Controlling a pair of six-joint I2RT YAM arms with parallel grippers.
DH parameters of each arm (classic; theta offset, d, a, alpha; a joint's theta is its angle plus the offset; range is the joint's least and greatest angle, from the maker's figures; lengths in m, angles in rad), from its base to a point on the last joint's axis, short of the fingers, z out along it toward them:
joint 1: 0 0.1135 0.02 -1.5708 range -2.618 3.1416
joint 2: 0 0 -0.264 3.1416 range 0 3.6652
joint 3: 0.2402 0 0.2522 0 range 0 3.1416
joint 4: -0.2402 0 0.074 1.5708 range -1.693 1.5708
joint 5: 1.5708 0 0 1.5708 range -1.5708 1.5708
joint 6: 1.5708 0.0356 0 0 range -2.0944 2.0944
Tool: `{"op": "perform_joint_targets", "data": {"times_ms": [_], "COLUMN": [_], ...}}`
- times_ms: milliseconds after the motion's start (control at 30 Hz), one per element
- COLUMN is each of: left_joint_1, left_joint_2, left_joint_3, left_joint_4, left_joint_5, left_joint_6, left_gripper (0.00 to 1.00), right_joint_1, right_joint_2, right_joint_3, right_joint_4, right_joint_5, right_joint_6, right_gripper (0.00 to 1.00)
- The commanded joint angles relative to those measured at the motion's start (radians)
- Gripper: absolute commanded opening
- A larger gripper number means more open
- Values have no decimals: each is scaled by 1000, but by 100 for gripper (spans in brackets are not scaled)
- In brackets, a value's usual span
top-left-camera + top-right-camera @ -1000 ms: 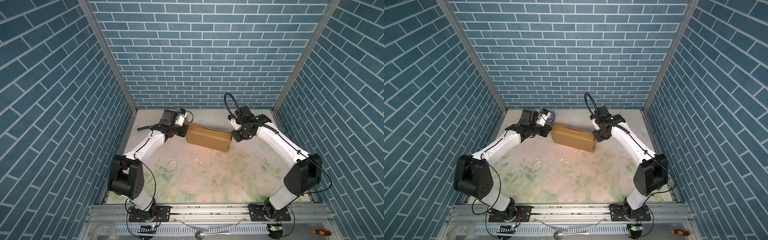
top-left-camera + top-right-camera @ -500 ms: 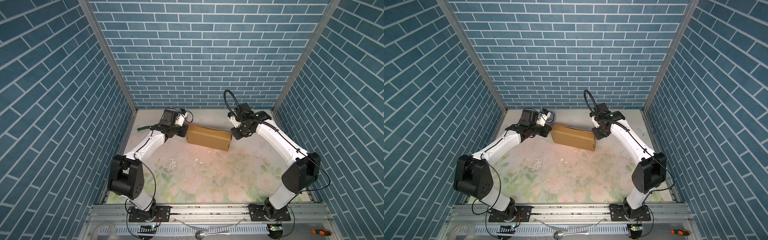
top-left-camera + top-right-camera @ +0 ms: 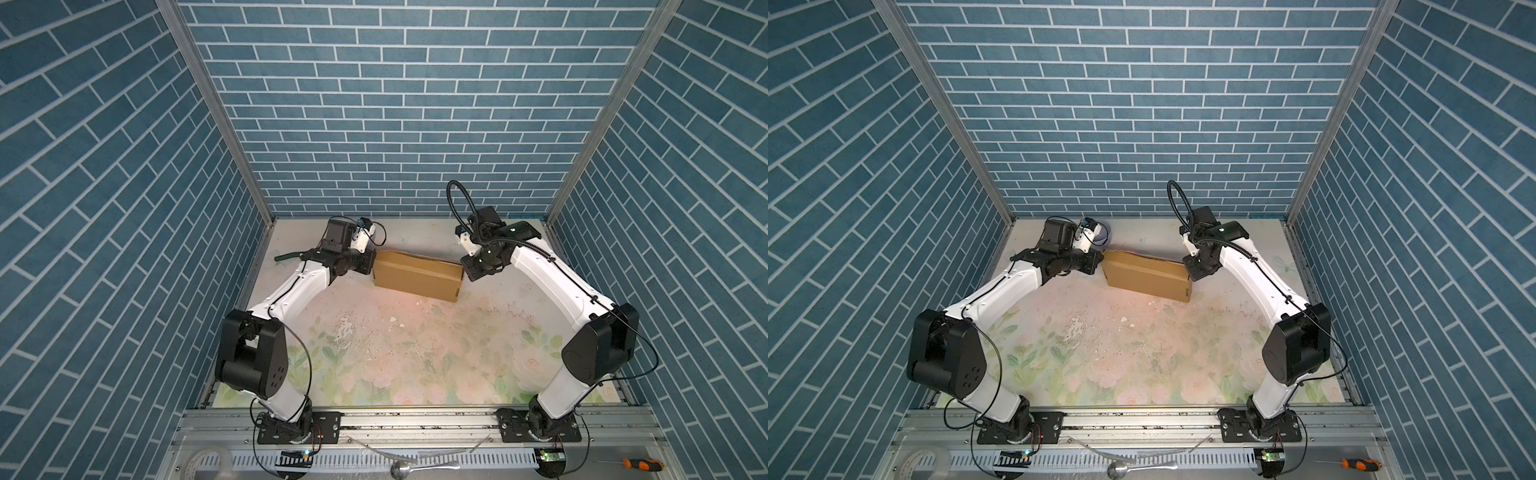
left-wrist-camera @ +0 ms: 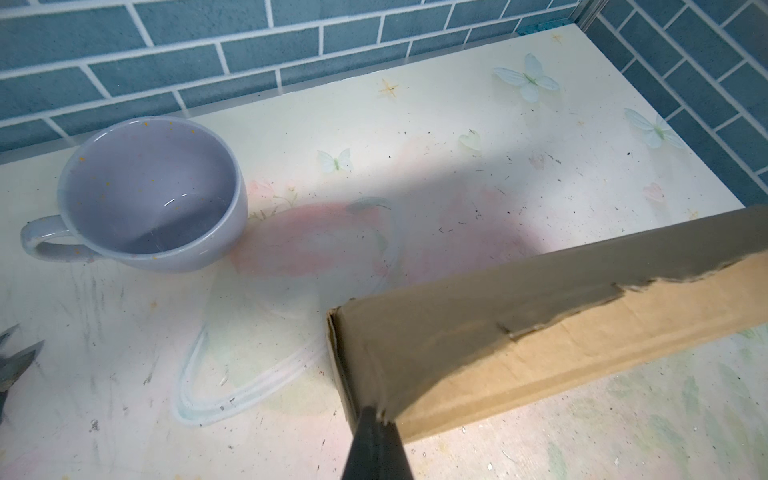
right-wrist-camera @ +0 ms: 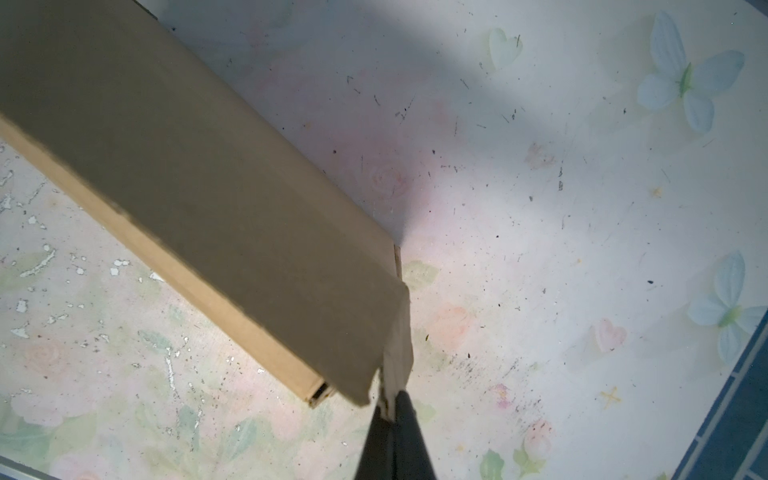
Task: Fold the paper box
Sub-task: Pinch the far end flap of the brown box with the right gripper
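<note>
While both arms reach in toward the back of the counter point(image 3: 415, 353), the box point(image 3: 417, 276) sits right between them. It is a long brown carton, folded shut, lying at a slant, with its left end nearer the rear wall than its right end. Both top views point(image 3: 1148, 279) show the same thing.

Over to the left claw point(image 3: 371, 264), tight against the box's left end. From the left wrist view, the left claw point(image 4: 376, 424) is closed, and its dark tips meet at the bottom corner of that end panel with a sliver of cardboard pinched in. The box point(image 4: 540, 345) runs away from it, and a ragged, torn line shows along its upper long edge.

Now the right claw point(image 3: 467, 270), hard up against the opposite end. The right wrist view makes it clear: the right claw point(image 5: 392, 405) is closed too, clamped on a narrow cardboard tab that hangs off the end corner of the box point(image 5: 208, 187). At that same end, a small gap shows where the layers meet.

Behind the left wrist stands a lilac cup point(image 4: 153, 195), upright, with its handle pointing away from the box. It is near the box's left end but apart from it. A top view catches just a slice of the cup point(image 3: 1105, 233) past the arm.

Whether the box rests fully on the counter or is raised a touch, I can't tell.
</note>
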Motion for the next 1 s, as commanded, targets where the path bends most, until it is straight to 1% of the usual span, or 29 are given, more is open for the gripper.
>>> {"op": "perform_joint_targets", "data": {"times_ms": [0,67,233,433,567,700,833,967], "left_joint_1": [-5,-6,-7,-10,-10,-9,-8,-9], "left_joint_2": [19,19,22,18,6,-15,-17,-46], "left_joint_3": [-31,-31,-33,-35,-36,-29,-11,13], "left_joint_4": [-53,-51,-49,-46,-39,-21,-14,-23], "left_joint_5": [-18,-15,-16,-16,-13,22,37,21], "left_joint_6": [-4,-5,-6,-6,-13,-36,-56,-67], "left_gripper": [0,0,0,0,0,5,22,23], "right_joint_1": [-15,-30,-63,-94,-94,-99,-102,-104], "right_joint_2": [11,12,16,21,12,0,-9,-11], "right_joint_3": [69,81,94,73,50,26,14,-1], "right_joint_4": [-40,-44,-41,-1,13,12,14,14], "right_joint_5": [-76,-103,-223,-345,-342,-327,-333,-328], "right_joint_6": [66,90,144,214,221,210,206,198], "right_gripper": [0,0,0,0,0,0,0,0]}}
